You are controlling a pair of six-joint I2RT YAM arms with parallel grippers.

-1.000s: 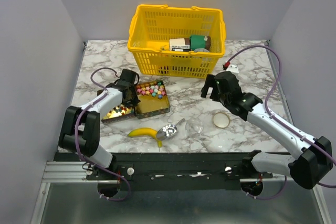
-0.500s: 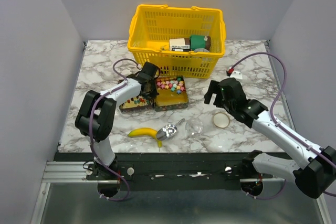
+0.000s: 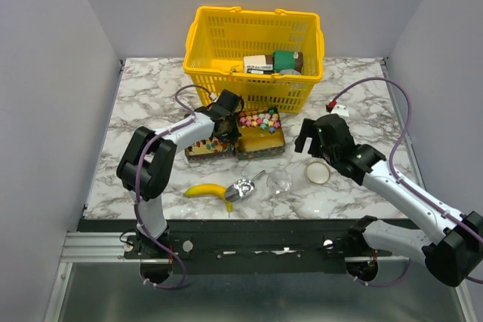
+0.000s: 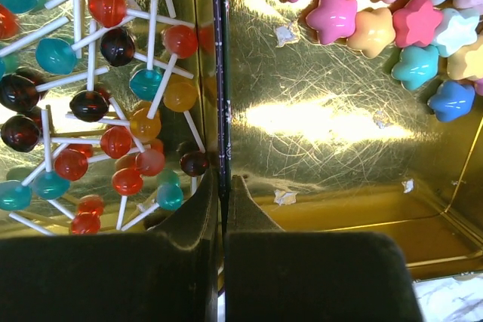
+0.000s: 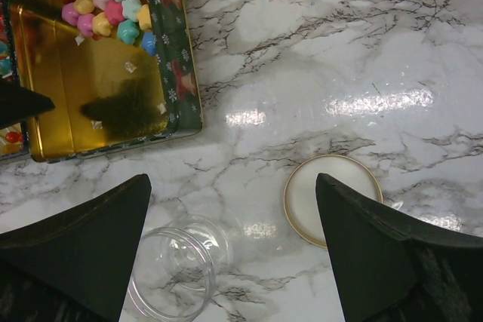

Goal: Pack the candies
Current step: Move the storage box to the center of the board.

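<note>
Star-shaped candies (image 3: 259, 120) in pink, blue, orange and white lie heaped in the far corner of the right half of an open gold tin (image 3: 266, 138). The left half holds lollipops (image 3: 205, 145). My left gripper (image 3: 226, 127) is shut on the thin dark wall where the two halves meet. In the left wrist view that gripper (image 4: 223, 179) pinches the wall, with the candies (image 4: 392, 13) at upper right, the lollipops (image 4: 113, 111) at left and the tin (image 4: 317, 111) bare in the middle. My right gripper (image 3: 312, 138) hangs open right of the tin, holding nothing. From its wrist, the right gripper (image 5: 232, 186) stands above bare marble.
A yellow basket (image 3: 253, 90) with boxes stands just behind the tin. A clear jar (image 3: 279, 180) stands upright beside a metal scoop (image 3: 243, 188) and a banana (image 3: 209, 191). A round lid (image 3: 318, 172) lies flat under the right arm.
My left gripper has dragged the tin to the right and a little farther back, up against the basket's front. The right gripper has drifted slightly nearer and stayed open.
</note>
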